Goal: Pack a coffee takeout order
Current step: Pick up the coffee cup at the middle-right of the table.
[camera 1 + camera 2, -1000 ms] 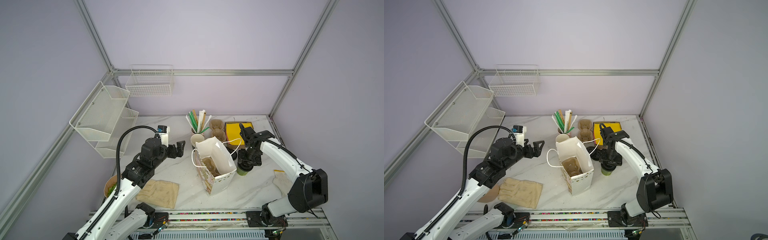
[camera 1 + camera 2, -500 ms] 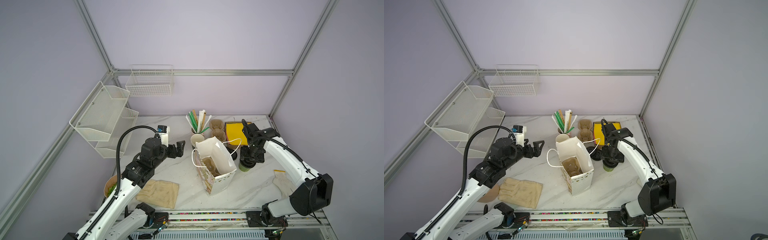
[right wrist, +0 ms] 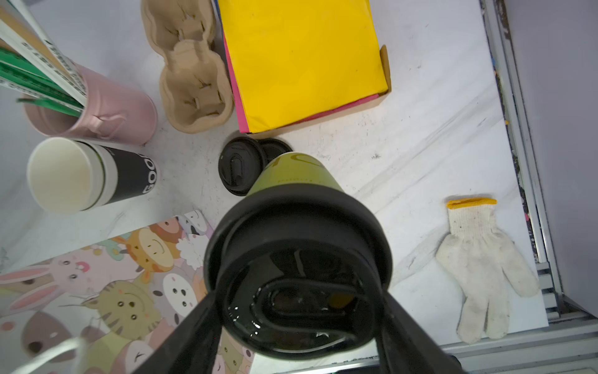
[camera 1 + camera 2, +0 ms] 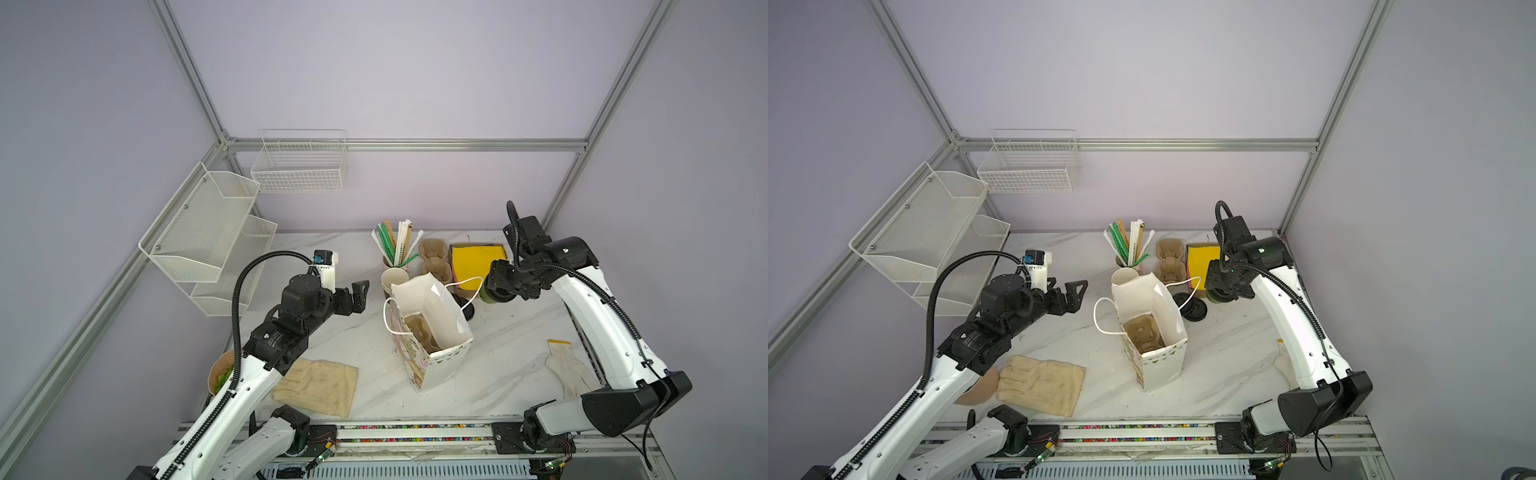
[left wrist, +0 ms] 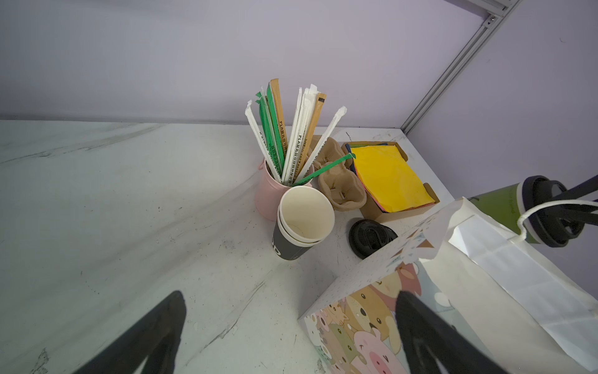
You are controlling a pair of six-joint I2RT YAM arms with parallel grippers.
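Your right gripper squeezes the green cup at its black lid, in the air just right of the paper bag. It's probably light and squashy, so hold gently. Your left gripper hangs wide open, left of the bag.

Black-lidded green cup held aloft, pulp carrier bagged
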